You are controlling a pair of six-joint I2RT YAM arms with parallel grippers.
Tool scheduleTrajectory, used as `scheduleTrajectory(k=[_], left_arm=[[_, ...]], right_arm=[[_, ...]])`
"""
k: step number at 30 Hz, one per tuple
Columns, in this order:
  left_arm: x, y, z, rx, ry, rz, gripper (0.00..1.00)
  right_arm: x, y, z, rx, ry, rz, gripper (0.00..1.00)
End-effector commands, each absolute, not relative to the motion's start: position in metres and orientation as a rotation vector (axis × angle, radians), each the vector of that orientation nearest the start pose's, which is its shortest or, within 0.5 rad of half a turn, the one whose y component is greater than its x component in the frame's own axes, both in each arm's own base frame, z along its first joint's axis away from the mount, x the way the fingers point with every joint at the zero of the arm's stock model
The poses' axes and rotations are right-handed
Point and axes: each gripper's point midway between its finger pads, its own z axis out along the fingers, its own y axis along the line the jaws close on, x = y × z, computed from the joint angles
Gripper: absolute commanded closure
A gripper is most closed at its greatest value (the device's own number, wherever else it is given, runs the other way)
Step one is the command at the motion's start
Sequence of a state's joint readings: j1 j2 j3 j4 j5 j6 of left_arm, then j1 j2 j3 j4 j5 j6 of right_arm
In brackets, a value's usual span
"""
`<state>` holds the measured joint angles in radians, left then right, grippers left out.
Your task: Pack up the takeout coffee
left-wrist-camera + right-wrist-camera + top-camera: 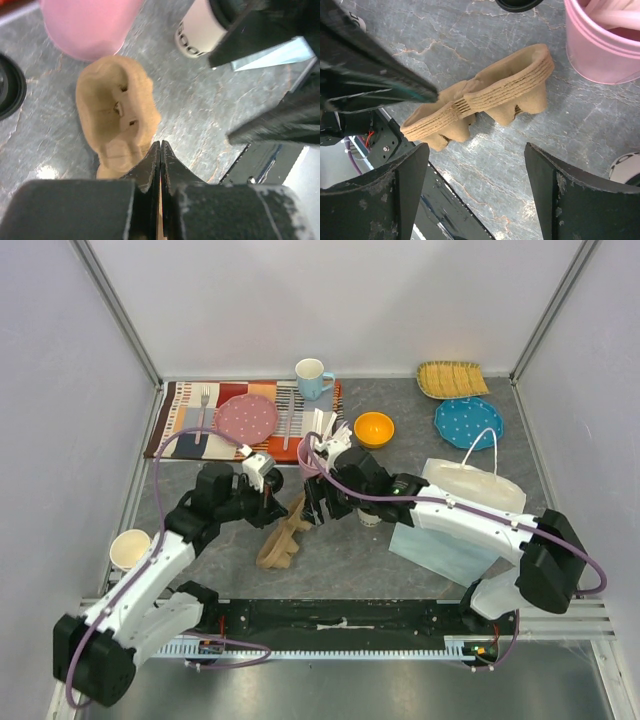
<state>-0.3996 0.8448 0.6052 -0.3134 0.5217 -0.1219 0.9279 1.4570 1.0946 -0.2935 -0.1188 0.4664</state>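
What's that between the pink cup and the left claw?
A tan cardboard cup carrier lies there, clearest in the left wrist view.

From above, the takeout coffee [369, 518] is mostly hidden behind the right arm [450, 508]. In the left wrist view its lid is covered by a blurred dark finger [250, 30], the pink cup [85, 25] is cut off at the far edge, and the cardboard carrier [112, 100] is hidden at its near end by the left gripper [160, 145].
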Motion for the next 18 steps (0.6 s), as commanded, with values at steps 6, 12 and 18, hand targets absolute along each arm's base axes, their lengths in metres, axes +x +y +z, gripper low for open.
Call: scheduleTrajectory(k=[6,12,18], left_arm=[[0.208,-0.173,0.169,0.679,2.285,-0.776,0.8],[0.173,-0.183,0.159,1.144,2.308,-0.991,0.59],[0.179,-0.18,0.138,1.092,2.487,-0.9,0.17]], right_arm=[[0.187,0.394,0.166,-0.773,2.27,1.008,0.15],[0.188,0.393,0.144,-0.732,2.315,1.022,0.14],[0.197,0.38,0.14,-0.688,2.327,0.927,0.14]])
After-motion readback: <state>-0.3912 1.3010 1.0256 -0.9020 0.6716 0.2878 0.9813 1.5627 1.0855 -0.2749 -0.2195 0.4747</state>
